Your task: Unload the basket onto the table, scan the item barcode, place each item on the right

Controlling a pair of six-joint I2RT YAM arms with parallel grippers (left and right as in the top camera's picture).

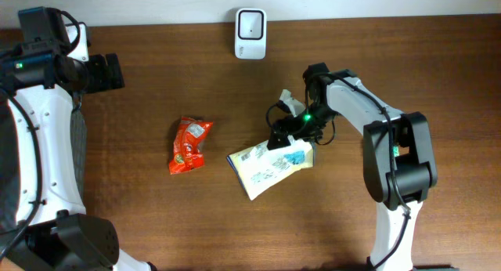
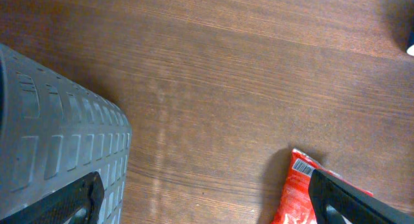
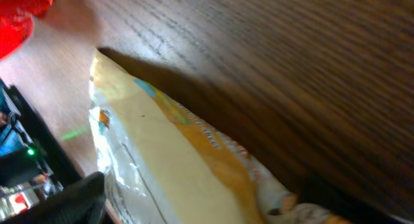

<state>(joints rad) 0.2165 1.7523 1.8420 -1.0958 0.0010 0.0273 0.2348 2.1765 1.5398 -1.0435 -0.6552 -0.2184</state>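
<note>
Nearest, a white-and-yellow crinkled plastic packet [image 1: 266, 168] lies flat on the brown wooden table [image 1: 156, 224], its far right corner just under the right claw [image 1: 286, 137], which stands wide open, gripping nothing. Far left, the left claw [image 1: 116, 72] gapes empty; farthest, a white boxy scanner [image 1: 250, 23] stands.

A: What colour is the bench [image 1: 156, 83]?
B: Dark brown, with fine wood grain running along it.
A: And the crumpled packet [image 1: 189, 145]?
B: Bright red with orange-yellow marks. The left wrist view shows a white barcode patch [image 2: 301, 164] with black bars on it.
A: The bigger bag [image 1: 270, 165]?
B: Mostly white with dark print, a blue corner and a yellow-orange band along one edge.
A: The scanner [image 1: 250, 23]?
B: White, with a dark grey window.
A: The right arm [image 1: 356, 102]?
B: White shell, black joints, and a green light [image 1: 308, 117] glowing on it.
</note>
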